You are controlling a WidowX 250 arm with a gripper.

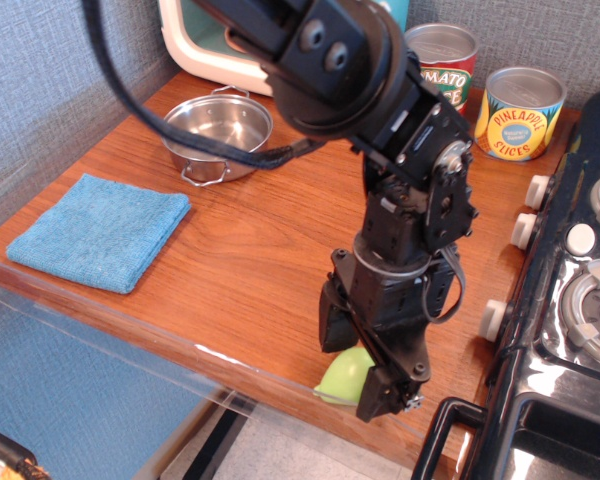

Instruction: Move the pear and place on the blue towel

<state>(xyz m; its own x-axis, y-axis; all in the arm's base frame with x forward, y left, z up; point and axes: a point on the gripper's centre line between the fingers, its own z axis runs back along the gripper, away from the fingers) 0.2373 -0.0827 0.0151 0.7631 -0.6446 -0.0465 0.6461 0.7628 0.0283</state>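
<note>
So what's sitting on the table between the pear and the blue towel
Nothing. In the one camera view, only bare wooden tabletop stretches from the pear, in the gripper at the front edge, to the blue towel. The steel pot stands farther back, off that line.

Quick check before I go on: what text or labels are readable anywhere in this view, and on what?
"TOMATO" and part of "SAUCE" below it: red can, partly hidden by the arm.
"PINEAPPLE SLICES": yellow can.
Small blue mark between those two words on the yellow can: too small to read.
Nothing readable on the pear, blue towel, pot, stove or gripper.
</note>
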